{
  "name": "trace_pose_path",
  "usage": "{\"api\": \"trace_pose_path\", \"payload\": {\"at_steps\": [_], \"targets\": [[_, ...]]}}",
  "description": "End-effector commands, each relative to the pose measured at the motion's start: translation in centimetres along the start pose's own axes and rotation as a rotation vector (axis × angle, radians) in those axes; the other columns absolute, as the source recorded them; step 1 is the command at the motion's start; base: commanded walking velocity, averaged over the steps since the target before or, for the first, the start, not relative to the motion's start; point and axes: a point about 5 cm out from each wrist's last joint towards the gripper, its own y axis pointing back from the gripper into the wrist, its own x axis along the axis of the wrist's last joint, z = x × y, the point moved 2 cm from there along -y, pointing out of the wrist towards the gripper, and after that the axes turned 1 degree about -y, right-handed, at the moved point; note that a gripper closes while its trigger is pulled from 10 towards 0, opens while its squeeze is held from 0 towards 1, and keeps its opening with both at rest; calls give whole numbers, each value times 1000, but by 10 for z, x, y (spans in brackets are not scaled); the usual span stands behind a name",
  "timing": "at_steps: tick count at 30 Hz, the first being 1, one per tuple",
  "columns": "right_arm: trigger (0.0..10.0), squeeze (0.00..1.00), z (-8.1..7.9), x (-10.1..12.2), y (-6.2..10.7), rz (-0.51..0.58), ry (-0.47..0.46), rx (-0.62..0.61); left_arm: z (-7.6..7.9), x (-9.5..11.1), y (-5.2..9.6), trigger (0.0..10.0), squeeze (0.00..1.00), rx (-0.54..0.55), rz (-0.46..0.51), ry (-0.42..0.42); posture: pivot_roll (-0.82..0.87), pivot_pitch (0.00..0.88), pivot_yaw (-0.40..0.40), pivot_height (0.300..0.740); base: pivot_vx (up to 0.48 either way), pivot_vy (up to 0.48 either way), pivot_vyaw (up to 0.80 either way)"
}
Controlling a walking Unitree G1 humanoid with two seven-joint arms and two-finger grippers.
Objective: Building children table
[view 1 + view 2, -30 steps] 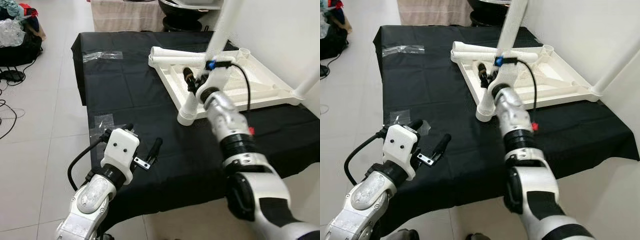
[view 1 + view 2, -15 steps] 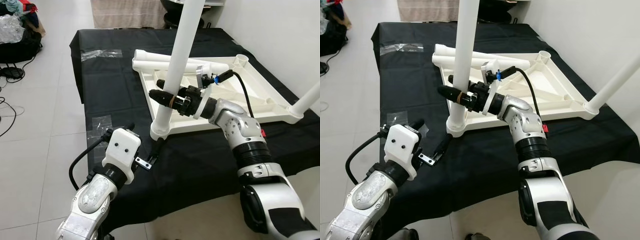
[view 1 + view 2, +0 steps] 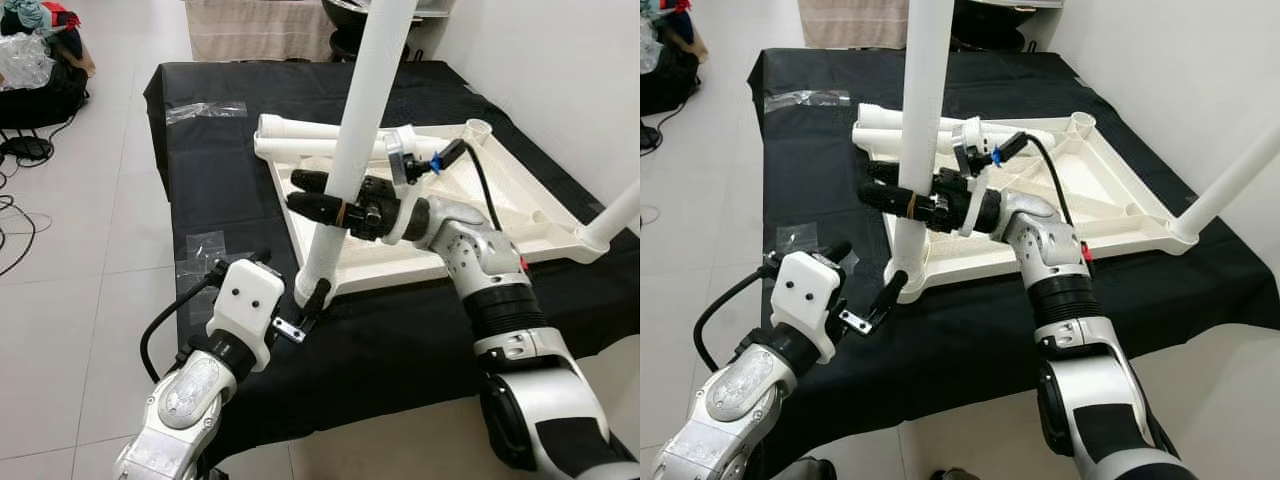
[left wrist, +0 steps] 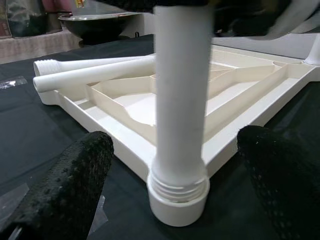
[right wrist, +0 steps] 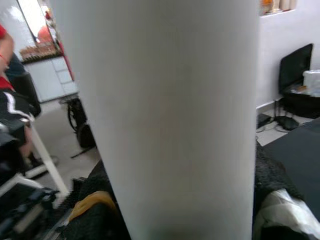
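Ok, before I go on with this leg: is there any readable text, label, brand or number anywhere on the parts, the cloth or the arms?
None can be read.
White leg held by the right gripper: plain, no marking.
White tabletop, upside down on the black cloth: no lettering.
Loose legs lying on it: bare.
Left gripper, open near the leg's base: its white housing shows two dark dots, no text.
Clear tape on the cloth: blank.

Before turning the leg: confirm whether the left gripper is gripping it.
No: the left gripper is open, its fingers apart on either side of the upright leg.
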Motion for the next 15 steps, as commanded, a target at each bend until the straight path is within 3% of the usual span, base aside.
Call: {"api": "trace_pose_path", "payload": {"at_steps": [1,2,3,5,6,7,10,11,12,13,14,15], "targets": [[0,0,5,-7,1,-11,-25,-48,4,-4,0,10000,0,-15,-10,15,101,108,-122,740,0,0,0],[0,0,25,-8,4,-13,5,-263,4,-4,0,10000,0,-12,-10,14,101,109,-128,740,0,0,0],[0,0,25,-8,4,-13,5,-263,4,-4,0,10000,0,-12,-10,14,101,109,-128,740,0,0,0],[0,0,45,-6,12,23,11,-514,4,-4,1,10000,0,-9,-10,12,102,114,-126,740,0,0,0],[0,0,45,-6,12,23,11,-514,4,-4,1,10000,0,-9,-10,12,102,114,-126,740,0,0,0],[0,0,54,-5,19,48,2,-673,4,-4,1,10000,0,-10,-11,13,101,114,-128,740,0,0,0],[0,0,60,-5,24,64,-6,-781,5,-4,1,10000,0,-10,-11,13,100,117,-127,740,0,0,0],[0,0,64,-5,31,54,38,-899,5,-4,1,10000,0,-11,-12,14,98,118,-130,740,0,0,0],[0,0,64,-5,31,54,38,-899,5,-4,1,10000,0,-11,-12,14,98,118,-130,740,0,0,0],[0,0,67,-7,39,47,61,-1030,5,-4,1,10000,0,-12,-13,13,97,119,-125,740,0,0,0],[0,0,67,-7,39,47,61,-1030,5,-4,1,10000,0,-12,-13,13,97,119,-125,740,0,0,0],[0,0,68,-8,48,40,85,-1140,5,-4,1,10000,0,-13,-14,13,97,119,-125,740,0,0,0]]}}
